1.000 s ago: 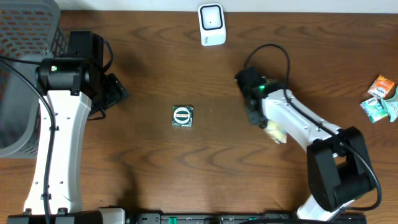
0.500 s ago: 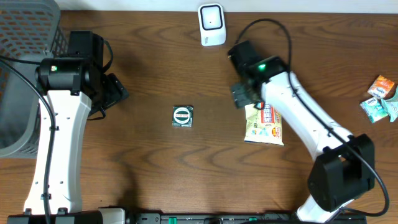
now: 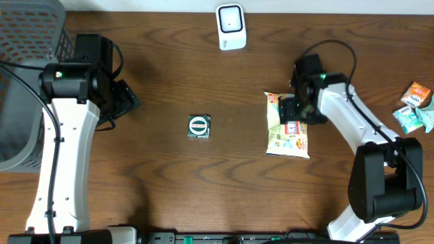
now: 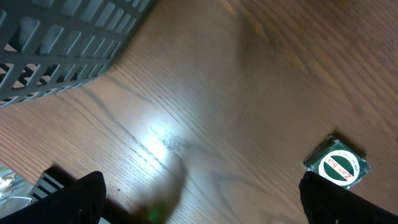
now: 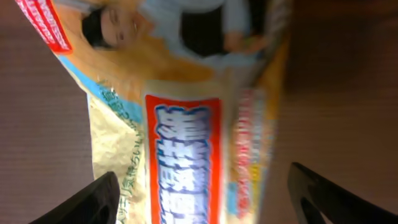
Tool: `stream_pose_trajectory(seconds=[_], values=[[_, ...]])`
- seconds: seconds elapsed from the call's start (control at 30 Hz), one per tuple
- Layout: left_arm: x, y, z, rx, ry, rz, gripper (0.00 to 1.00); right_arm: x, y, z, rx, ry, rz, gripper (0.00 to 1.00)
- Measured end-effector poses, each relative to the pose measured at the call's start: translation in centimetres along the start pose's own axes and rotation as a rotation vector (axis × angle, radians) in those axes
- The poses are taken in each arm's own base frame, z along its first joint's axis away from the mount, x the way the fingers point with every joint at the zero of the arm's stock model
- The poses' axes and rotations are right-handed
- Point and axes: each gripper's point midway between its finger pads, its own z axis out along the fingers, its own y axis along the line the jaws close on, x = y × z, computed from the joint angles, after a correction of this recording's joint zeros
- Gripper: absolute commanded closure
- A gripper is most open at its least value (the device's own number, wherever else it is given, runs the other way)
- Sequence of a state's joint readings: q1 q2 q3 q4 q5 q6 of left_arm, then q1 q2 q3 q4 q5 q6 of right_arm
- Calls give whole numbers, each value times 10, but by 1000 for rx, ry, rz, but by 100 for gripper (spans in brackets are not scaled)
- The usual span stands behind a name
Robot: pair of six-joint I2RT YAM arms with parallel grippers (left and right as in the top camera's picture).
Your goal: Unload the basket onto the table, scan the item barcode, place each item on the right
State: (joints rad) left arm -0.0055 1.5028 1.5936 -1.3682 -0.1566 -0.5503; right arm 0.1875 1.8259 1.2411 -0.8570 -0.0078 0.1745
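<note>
A yellow snack bag (image 3: 287, 137) with a red and blue label lies flat on the wooden table, right of centre. My right gripper (image 3: 296, 110) hangs over the bag's far end, open. In the right wrist view the bag (image 5: 186, 124) fills the space below my right gripper (image 5: 205, 199), one finger on each side, and no barcode shows. The white scanner (image 3: 230, 27) stands at the table's back edge. My left gripper (image 3: 126, 99) is open over bare wood at the left, holding nothing; the left wrist view shows this gripper (image 4: 208, 200) with only table between its fingers.
A small square packet with a green round label (image 3: 199, 127) lies at the table's centre, and the left wrist view shows this packet (image 4: 336, 163) too. A grey mesh basket (image 3: 27, 41) stands at the far left. Several small snack packs (image 3: 415, 107) lie at the right edge.
The right gripper has opened and let go of the snack bag, which now lies on the table. That gripper swung up-left, then back right over the bag's far end. The left arm stayed still.
</note>
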Motion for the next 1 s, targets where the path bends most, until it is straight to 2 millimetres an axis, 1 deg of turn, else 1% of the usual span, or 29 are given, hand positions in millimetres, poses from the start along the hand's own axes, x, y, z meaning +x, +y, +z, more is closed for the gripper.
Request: stream_pose_trajectory(seconds=[0.13, 0.2, 0.27, 0.3, 0.33, 0.37, 0.4, 0.43, 0.53, 0.7, 0.8, 0.9, 0.97, 1.0], values=[[0, 0, 0, 1, 0, 0, 2, 9, 10, 22, -65, -12, -5, 30], [0, 0, 0, 0, 0, 0, 2, 9, 12, 26, -74, -22, -12, 39], [0, 0, 0, 0, 0, 0, 2, 9, 15, 27, -80, -31, -16, 41], [0, 0, 0, 1, 0, 0, 2, 9, 16, 28, -85, -34, -20, 43], [0, 0, 0, 0, 0, 0, 2, 8, 18, 28, -87, -39, -23, 55], [0, 0, 0, 0, 0, 0, 2, 8, 19, 28, -90, -44, -31, 73], [0, 0, 0, 0, 0, 0, 2, 7, 20, 28, -94, -48, -29, 87], [0, 0, 0, 0, 0, 0, 2, 5, 22, 27, -100, -55, -29, 99], [0, 0, 0, 0, 0, 0, 2, 0, 26, 19, -123, -84, -31, 99], [0, 0, 0, 0, -1, 0, 2, 0, 27, 17, -129, -78, -32, 99], [0, 0, 0, 1, -1, 0, 2, -4, 31, 10, -140, -55, -33, 99], [0, 0, 0, 1, -1, 0, 2, -23, 41, 0, -171, -89, -42, 99], [0, 0, 0, 0, -1, 0, 2, -44, 49, -14, -192, -146, -52, 99], [0, 0, 0, 0, -1, 0, 2, -57, 53, -24, -203, -188, -57, 99]])
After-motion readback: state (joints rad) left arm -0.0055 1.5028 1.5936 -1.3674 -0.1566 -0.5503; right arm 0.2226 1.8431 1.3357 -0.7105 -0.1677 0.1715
